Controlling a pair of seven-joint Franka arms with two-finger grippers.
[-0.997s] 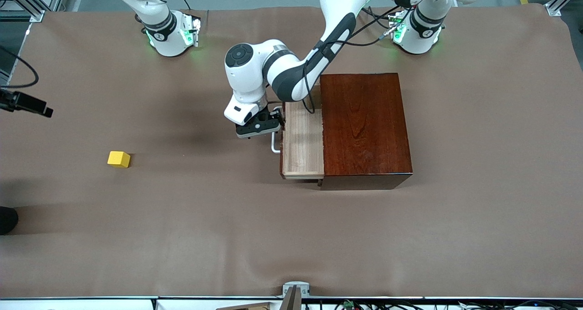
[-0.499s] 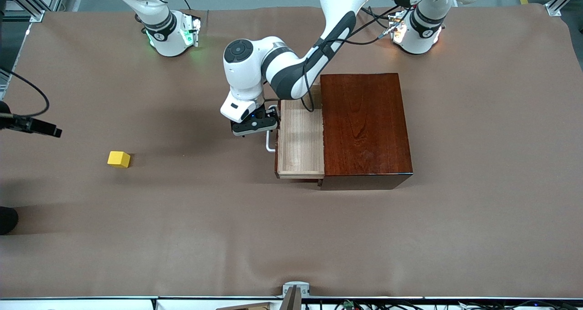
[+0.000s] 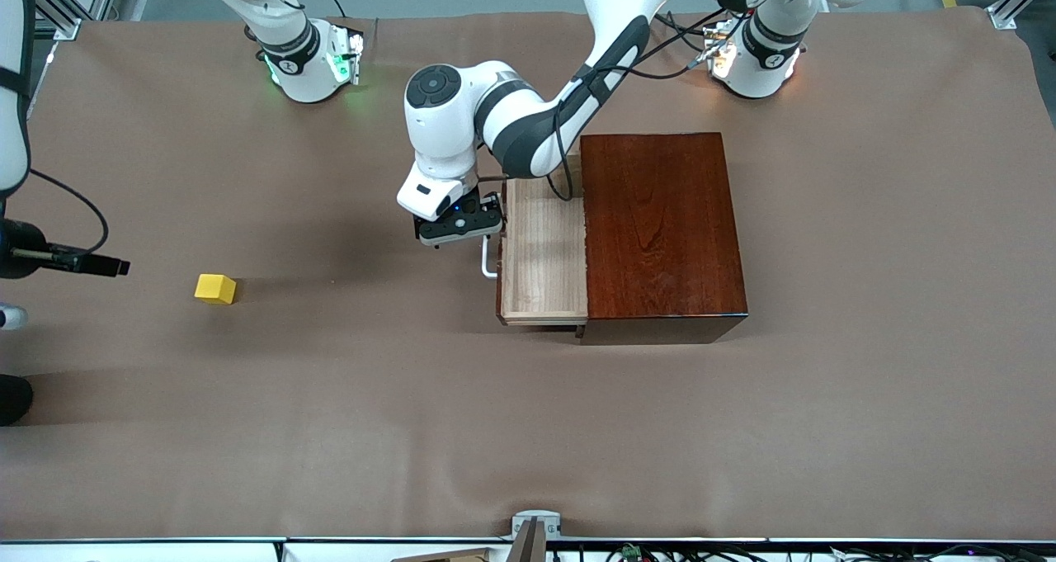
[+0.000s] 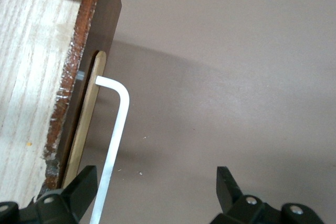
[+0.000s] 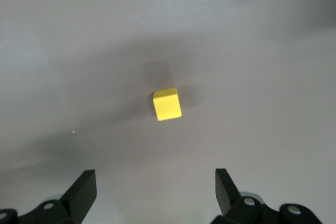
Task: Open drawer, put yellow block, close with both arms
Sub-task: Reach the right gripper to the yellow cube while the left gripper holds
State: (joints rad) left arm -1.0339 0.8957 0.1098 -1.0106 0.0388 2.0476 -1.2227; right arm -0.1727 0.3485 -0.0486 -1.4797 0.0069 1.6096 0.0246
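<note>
Brown counter (image 3: 528, 430), drawer (image 3: 544, 257) pulled partly out of its mahogany box (image 3: 660, 224), my left gripper (image 4: 155, 195) spread beside the white handle (image 4: 113, 145), my right gripper (image 5: 155, 195) spread above the yellow block (image 5: 167, 104), block toward the right arm's end of the counter

One yellow block (image 3: 215, 289), one drawer (image 3: 542, 252) in one wooden box (image 3: 662, 228), two grippers: left gripper (image 4: 157, 192), right gripper (image 5: 156, 192).
</note>
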